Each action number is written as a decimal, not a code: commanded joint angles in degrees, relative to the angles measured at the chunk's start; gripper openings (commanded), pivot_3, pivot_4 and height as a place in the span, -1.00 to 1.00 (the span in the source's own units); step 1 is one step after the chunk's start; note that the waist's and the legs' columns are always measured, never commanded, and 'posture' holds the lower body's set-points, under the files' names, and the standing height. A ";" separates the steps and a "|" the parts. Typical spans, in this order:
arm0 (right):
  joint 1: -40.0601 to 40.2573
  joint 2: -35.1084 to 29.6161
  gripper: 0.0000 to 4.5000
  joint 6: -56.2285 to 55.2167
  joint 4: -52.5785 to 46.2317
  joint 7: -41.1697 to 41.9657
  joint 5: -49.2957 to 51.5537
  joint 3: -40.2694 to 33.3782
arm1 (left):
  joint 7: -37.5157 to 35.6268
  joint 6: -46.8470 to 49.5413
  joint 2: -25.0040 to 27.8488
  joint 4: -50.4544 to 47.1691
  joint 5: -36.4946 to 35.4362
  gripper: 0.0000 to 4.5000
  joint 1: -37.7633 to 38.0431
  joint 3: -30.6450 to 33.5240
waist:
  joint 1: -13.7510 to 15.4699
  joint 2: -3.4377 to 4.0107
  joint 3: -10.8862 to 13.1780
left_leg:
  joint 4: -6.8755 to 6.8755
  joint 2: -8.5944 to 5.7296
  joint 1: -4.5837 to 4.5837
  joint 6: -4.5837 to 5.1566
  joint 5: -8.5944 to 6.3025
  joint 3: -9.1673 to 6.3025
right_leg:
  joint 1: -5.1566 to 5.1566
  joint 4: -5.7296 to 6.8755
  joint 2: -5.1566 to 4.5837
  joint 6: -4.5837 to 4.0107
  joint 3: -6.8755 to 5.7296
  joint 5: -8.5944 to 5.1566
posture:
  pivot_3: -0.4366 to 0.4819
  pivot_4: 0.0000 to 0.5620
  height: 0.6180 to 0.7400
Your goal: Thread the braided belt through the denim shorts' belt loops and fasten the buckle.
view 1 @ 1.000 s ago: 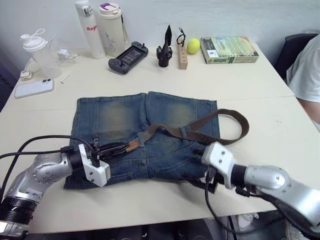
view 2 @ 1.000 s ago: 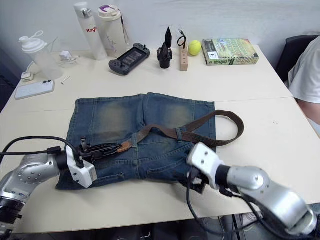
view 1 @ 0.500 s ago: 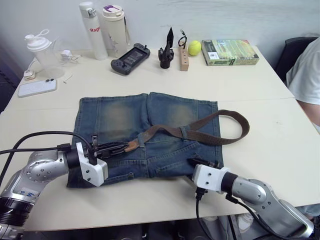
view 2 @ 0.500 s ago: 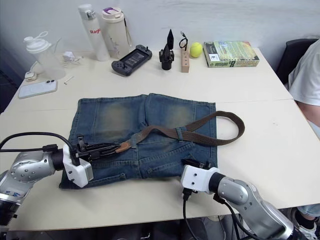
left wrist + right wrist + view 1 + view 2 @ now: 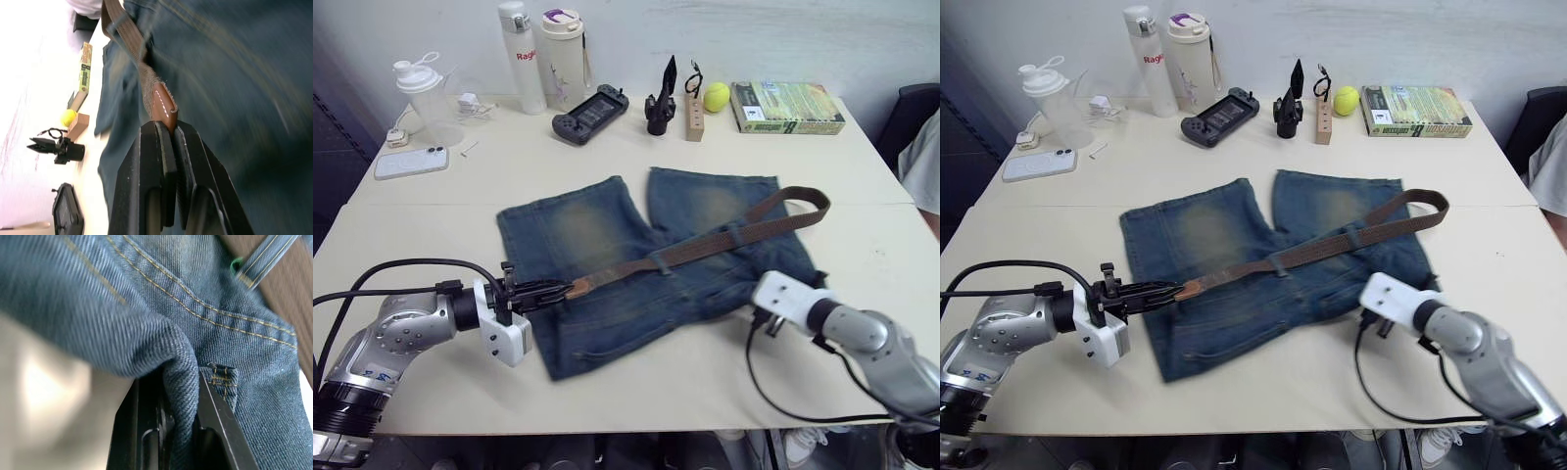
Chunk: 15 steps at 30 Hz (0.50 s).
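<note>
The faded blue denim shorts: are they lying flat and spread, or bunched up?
Mostly spread on the table, but not fully flat: the right gripper pinches a raised fold of the faded blue denim shorts.

Bare table (image 5: 636,382) lies open near the denim shorts (image 5: 607,245); bottles (image 5: 543,59), controller (image 5: 590,101) and book (image 5: 786,94) crowd the far edge.

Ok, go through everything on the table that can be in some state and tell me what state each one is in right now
left gripper: shut on the braided belt's leather end.
right gripper: shut on a fold of the denim shorts' edge.
braided belt: pulled straight across the shorts, passing under two belt loops, unfastened.
denim shorts: lying flat, skewed on the table.
white bottle: upright, capped.
shaker bottle: upright, lid on.
</note>
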 commanded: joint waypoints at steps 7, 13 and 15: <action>-2.65 1.05 -0.99 -5.45 5.22 2.70 -1.22 -1.56 | 0.23 -1.07 -1.49 -0.98 0.48 -1.00 -1.57 -0.51 | -0.40 0.00 0.00 | 0.03 0.06 0.02 0.02 0.02 0.02 | 0.06 0.07 0.08 0.01 -0.02 0.00 | -0.05 -0.47 1.00; -3.29 1.22 0.05 8.67 -4.69 10.69 14.38 -14.25 | 0.54 -3.53 -1.37 -0.29 0.80 -1.00 -0.57 -0.13 | -0.40 0.23 0.13 | 0.00 0.08 0.02 0.02 0.02 0.02 | 0.04 0.10 0.07 0.01 -0.01 0.00 | -0.05 -0.47 1.00; -4.96 0.50 0.47 19.88 -10.02 14.38 23.66 -19.35 | 0.82 -4.74 -1.17 0.36 1.04 -1.00 -0.29 0.28 | -0.53 0.32 0.19 | 0.00 0.09 -0.01 0.03 0.02 0.00 | 0.04 0.09 0.08 0.01 -0.01 0.01 | -0.05 -0.47 1.00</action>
